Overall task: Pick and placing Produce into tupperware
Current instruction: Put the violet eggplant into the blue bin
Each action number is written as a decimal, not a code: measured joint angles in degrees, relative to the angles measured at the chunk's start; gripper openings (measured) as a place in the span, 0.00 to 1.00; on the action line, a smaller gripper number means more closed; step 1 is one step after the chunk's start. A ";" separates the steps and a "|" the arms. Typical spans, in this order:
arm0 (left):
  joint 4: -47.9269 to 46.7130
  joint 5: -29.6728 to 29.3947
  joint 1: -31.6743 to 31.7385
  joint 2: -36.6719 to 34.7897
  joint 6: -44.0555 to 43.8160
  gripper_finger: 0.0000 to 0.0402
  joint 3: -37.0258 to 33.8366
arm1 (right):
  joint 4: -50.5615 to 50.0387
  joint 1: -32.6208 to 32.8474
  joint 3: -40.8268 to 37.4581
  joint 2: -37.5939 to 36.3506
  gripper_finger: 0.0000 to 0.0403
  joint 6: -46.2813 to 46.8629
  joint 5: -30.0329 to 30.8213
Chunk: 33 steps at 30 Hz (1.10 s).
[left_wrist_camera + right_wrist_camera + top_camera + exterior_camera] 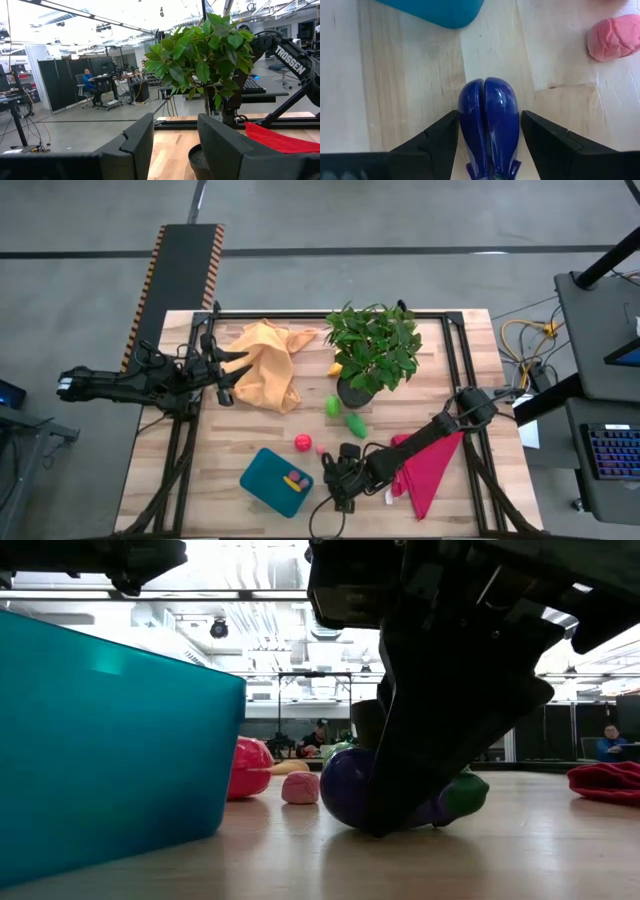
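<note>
My right gripper [490,119] is down at the table's near edge, just right of the teal tub [275,480], closing on a purple toy eggplant [487,107] with a green cap [462,794]. The tub [110,740] holds a yellow and a pink piece [295,478]. A red ball [302,442] and a pink piece [614,37] lie on the table beyond the gripper. Two green pieces [343,414] lie near the plant pot. A yellow piece [336,368] shows under the leaves. My left gripper [175,145] is open, waiting above the table's left side by the orange cloth. My right gripper is closing on the purple eggplant's body [470,125] with its two fingers [437,140], one on each long side. The fingers come from above, slanting down, and lie along the eggplant. Its underside [345,810] rests on the table.
A leafy potted plant [372,350] stands at the table's middle far side. An orange cloth [265,365] lies far left and a magenta cloth [430,465] under my right arm. Bare wood shows left of the tub. People sit in the room behind.
</note>
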 joint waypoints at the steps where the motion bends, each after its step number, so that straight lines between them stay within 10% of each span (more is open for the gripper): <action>1: 0.00 0.00 -0.01 0.00 0.01 0.35 0.00 | 0.00 -0.02 -0.02 0.02 0.50 0.03 0.02; 12: 0.00 0.00 -0.01 0.00 0.09 0.35 0.00 | 0.44 -0.04 -0.04 0.09 0.34 0.21 0.09; 33: -0.02 0.00 -0.01 0.02 0.07 0.35 0.00 | 0.35 -0.08 2.58 -1.99 0.34 -4.27 -0.58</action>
